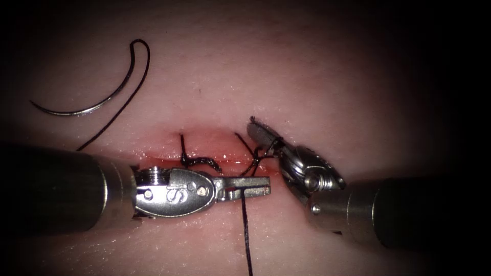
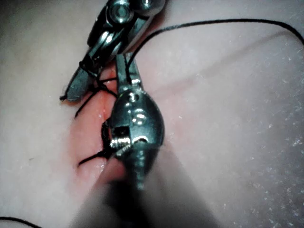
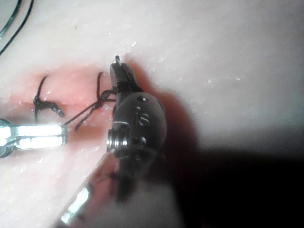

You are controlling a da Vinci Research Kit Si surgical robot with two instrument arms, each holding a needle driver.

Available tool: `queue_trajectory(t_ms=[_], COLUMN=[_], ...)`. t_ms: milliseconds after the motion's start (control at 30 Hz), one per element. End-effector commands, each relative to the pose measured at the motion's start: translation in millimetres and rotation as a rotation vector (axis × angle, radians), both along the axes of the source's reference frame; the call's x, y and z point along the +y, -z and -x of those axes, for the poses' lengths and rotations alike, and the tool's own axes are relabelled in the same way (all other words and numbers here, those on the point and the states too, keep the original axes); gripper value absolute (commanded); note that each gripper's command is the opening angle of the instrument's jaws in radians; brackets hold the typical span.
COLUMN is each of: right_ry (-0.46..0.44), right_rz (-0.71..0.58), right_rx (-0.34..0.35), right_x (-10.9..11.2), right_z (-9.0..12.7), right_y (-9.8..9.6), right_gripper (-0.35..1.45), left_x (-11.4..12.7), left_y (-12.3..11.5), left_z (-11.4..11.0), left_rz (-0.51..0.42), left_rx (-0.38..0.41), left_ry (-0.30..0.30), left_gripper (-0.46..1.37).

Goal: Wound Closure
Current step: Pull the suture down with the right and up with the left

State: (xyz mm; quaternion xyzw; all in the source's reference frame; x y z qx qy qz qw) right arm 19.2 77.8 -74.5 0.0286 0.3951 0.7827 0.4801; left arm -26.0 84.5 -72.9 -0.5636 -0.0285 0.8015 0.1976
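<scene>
Lying free on the tissue (image 1: 317,66), well up and left of the cut (image 1: 204,158), the needle (image 1: 87,105) is held by neither tool and is not in the tissue. Thread (image 1: 120,110) trails from its upper end down toward the left tool's shaft. Left tool (image 1: 255,185) lies just below the cut, jaws pressed together on a strand of thread that drops away below them. Right tool (image 1: 261,134) sits at the cut's right end, jaws closed, thread wound around them. A tied knot (image 1: 199,161) sits on the cut just above the left tool's wrist, amid red fluid (image 1: 215,140).
</scene>
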Motion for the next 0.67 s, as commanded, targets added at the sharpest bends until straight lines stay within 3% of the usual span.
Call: queue_trajectory(t_ms=[33, 667], right_ry=[0.004, 0.015], right_rz=[0.001, 0.016], right_rx=[-0.007, -0.012], right_x=[0.0, 0.2], right_z=[0.0, -0.4], right_y=[0.2, -0.4], right_gripper=[-0.35, -0.35], left_x=[-0.1, -0.2], left_y=[-0.1, -0.1], left_z=[0.0, 0.1], left_rz=[-0.003, -0.003], left_rx=[-0.003, -0.002], left_ry=[-0.007, -0.005], left_gripper=[-0.35, -0.35])
